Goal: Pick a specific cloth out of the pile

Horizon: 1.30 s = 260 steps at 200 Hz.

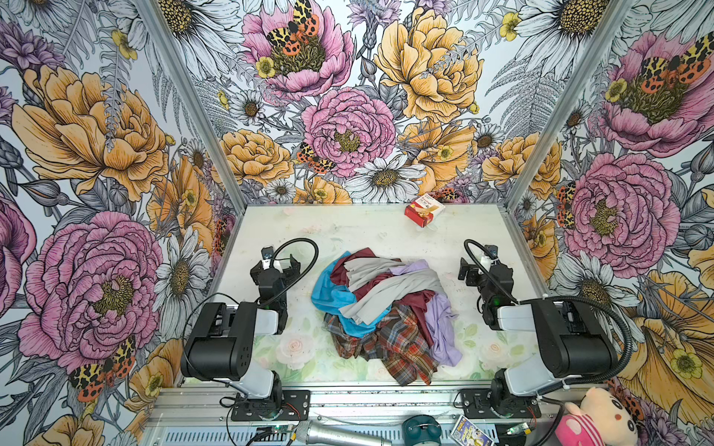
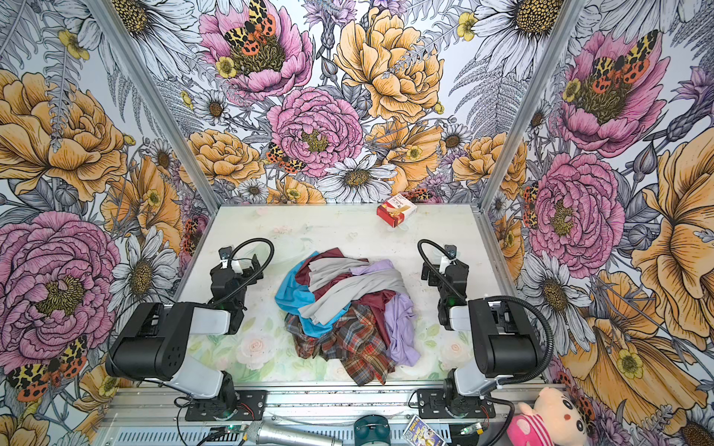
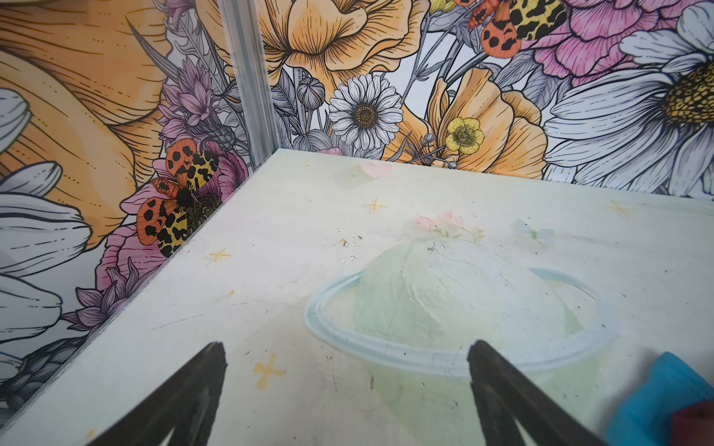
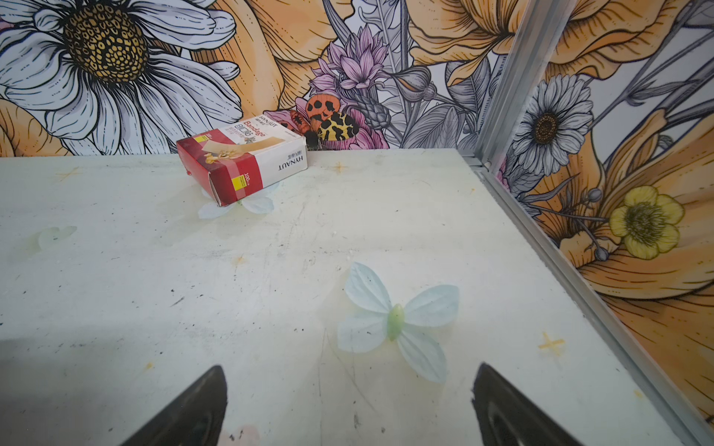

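Here the cloth (image 1: 329, 296) lies just beside the left tool (image 3: 345, 349), wide open and empty.

Three walls (image 1: 347, 116) papered with large drawn flowers (pink peonies, orange blooms, white daisies, spotted moths) enclose a pale table (image 1: 347, 228) printed with faint roses and butterflies, aluminium posts (image 1: 186, 96) standing at its two far corners, all evenly and brightly lit

A pale, scuffed surface (image 1: 359, 235) printed with faint roses and butterflies carries a heap of mixed cloths (image 1: 390, 309) at its centre, a bright turquoise cloth (image 1: 330, 295) spilling from its left edge. A red-and-white cardboard bandage box (image 1: 424, 210) lies near the back wall.
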{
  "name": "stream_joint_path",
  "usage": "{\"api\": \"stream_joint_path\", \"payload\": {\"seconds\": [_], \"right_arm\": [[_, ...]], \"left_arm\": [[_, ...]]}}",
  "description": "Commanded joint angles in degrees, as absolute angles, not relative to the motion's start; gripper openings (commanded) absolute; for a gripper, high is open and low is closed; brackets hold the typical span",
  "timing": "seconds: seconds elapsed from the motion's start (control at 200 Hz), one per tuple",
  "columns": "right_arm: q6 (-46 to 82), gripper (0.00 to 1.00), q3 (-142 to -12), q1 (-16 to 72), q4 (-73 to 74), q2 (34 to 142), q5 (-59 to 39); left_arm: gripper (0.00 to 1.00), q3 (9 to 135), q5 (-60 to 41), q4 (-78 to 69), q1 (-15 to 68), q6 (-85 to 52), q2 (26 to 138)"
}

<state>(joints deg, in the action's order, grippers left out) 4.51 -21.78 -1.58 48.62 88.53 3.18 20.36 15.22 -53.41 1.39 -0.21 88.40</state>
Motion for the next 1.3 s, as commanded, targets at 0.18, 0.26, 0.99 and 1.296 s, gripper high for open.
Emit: {"api": "stream_joint_path", "payload": {"seconds": [0.18, 0.26, 0.99, 1.296], "right_arm": [[5.0, 1.0, -22.0, -2.0, 50.7, 88.1, 3.3], [5.8, 1.0, -21.1, -2.5, 52.6, 88.0, 3.7], [5.0, 0.99, -15.4, 4.5, 45.8, 69.7, 18.9], [14.1, 0.99, -34.4, 10.3, 9.4, 63.4, 22.1]], "left_arm": [[0.99, 20.9, 17.9, -55.1, 2.7, 0.0, 88.8], [0.99, 20.5, 19.1, -55.5, 3.8, 1.0, 88.5], [0.99, 39.4, 24.9, -13.3, 10.2, -1.0, 77.6], [0.99, 58.1, 17.4, 20.8, 10.9, -18.0, 79.8]]}}
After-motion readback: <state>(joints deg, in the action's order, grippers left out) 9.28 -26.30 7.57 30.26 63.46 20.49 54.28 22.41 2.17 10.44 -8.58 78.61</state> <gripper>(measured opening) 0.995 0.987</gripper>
